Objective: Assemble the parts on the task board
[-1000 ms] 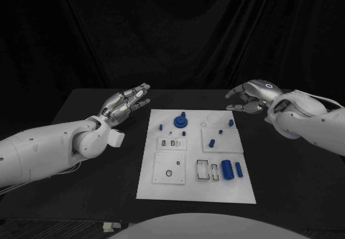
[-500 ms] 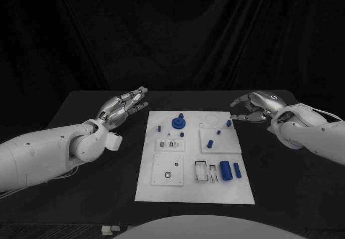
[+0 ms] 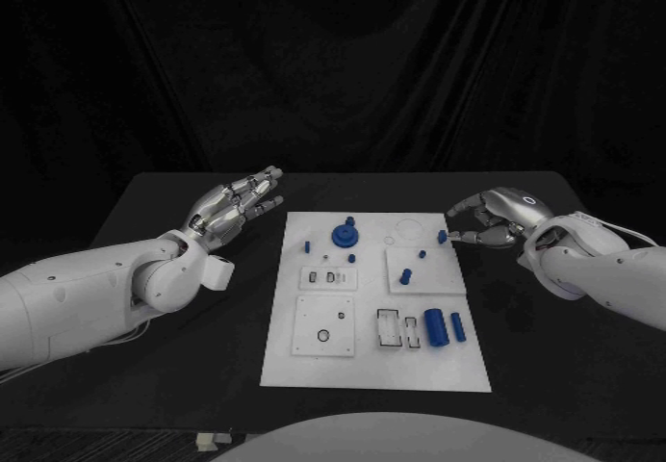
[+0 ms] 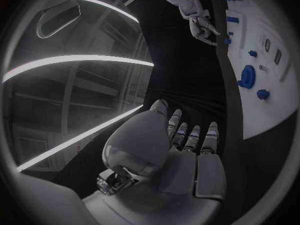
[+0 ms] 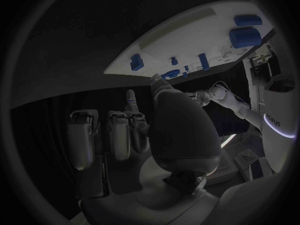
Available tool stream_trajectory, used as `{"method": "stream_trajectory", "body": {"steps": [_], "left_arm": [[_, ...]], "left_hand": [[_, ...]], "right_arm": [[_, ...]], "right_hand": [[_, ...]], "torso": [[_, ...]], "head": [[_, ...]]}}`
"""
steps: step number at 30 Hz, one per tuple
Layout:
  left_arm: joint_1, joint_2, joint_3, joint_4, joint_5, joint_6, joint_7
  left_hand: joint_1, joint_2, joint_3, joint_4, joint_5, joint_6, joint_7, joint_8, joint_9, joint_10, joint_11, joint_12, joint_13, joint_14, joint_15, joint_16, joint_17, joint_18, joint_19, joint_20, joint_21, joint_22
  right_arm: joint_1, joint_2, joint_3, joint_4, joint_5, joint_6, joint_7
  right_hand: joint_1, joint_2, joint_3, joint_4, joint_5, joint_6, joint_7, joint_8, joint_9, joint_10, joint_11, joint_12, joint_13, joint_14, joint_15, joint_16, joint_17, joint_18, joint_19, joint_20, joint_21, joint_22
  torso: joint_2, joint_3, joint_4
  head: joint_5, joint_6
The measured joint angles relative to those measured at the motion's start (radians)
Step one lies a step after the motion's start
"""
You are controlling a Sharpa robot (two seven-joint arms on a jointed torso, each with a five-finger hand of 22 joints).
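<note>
Right hand (image 3: 489,219) hovered at task board (image 3: 376,371) right edge — fingers curled, nothing held; left hand (image 3: 233,204) released, fingers straight, over bare bench (image 3: 181,366) left of board

White task board (image 3: 374,371) mid-table w/ small blue parts (image 3: 445,326).

No lettering, label or number on anything in these views can be read, except part of the lettering on the robot's white torso.
</note>
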Motion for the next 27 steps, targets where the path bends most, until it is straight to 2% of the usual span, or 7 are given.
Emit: {"method": "stream_trajectory", "body": {"steps": [7, 11, 21, 27], "left_arm": [[0.0, -0.001, 0.0, 0.001, 0.0, 0.0, 0.0], [-0.001, -0.003, 0.0, 0.001, 0.0, 0.001, 0.0], [-0.001, -0.006, 0.0, 0.003, 0.0, 0.001, 0.0], [-0.001, -0.009, 0.0, 0.006, 0.0, 0.001, 0.0]], "left_hand": [[0.0, 0.0, 0.0, 0.0, 0.0, 0.0, 0.0, 0.0, 0.0, 0.0, 0.0, 0.0, 0.0, 0.0, 0.0, 0.0, 0.0, 0.0, 0.0, 0.0, 0.0, 0.0], [0.0, 0.0, 0.0, 0.0, 0.0, 0.0, 0.0, 0.0, 0.0, 0.0, 0.0, 0.0, 0.0, 0.0, 0.0, 0.0, 0.0, 0.0, 0.0, 0.0, 0.0, 0.0], [0.0, 0.0, 0.0, 0.0, 0.0, 0.0, 0.0, 0.0, 0.0, 0.0, 0.0, 0.0, 0.0, 0.0, 0.0, 0.0, 0.0, 0.0, 0.0, 0.0, 0.0, 0.0], [0.0, 0.0, 0.0, 0.0, 0.0, 0.0, 0.0, 0.0, 0.0, 0.0, 0.0, 0.0, 0.0, 0.0, 0.0, 0.0, 0.0, 0.0, 0.0, 0.0, 0.0, 0.0]], "right_arm": [[-0.01, 0.014, 0.0, -0.019, 0.003, 0.001, -0.001], [-0.011, 0.022, 0.0, -0.029, 0.003, 0.003, -0.003], [-0.014, 0.04, 0.0, -0.051, 0.004, 0.013, -0.006], [-0.016, 0.053, 0.0, -0.066, 0.004, 0.02, -0.008]], "right_hand": [[0.0, 0.0, 0.0, 0.0, 0.004, 0.0, 0.0, 0.0, 0.0, 0.0, 0.0, 0.0, 0.0, 0.0, 0.0, 0.0, 0.0, 0.0, 0.0, 0.0, 0.0, 0.0], [0.012, 0.004, 0.003, -0.003, 0.027, 0.004, 0.004, 0.004, -0.001, 0.0, 0.008, 0.0, 0.0, 0.0, 0.0, 0.0, 0.0, 0.0, 0.0, 0.0, 0.0, 0.0], [0.041, 0.012, 0.012, -0.005, 0.074, 0.007, 0.007, 0.004, -0.004, 0.0, 0.007, 0.0, 0.0, 0.0, 0.0, 0.0, 0.0, 0.0, 0.0, 0.0, 0.0, 0.0], [0.061, 0.013, 0.016, -0.004, 0.081, 0.007, 0.007, 0.004, -0.005, 0.0, 0.007, 0.0, 0.0, 0.0, 0.0, 0.0, 0.0, 0.0, 0.0, 0.0, 0.0, 0.0]], "torso": [[0.001, -0.0001, 0.0002], [0.001, -0.0002, 0.0004], [0.001, -0.0004, 0.001], [0.001, -0.0005, 0.001]], "head": [[-0.001, 0.0], [0.001, 0.0], [0.003, 0.0], [0.004, 0.001]]}}
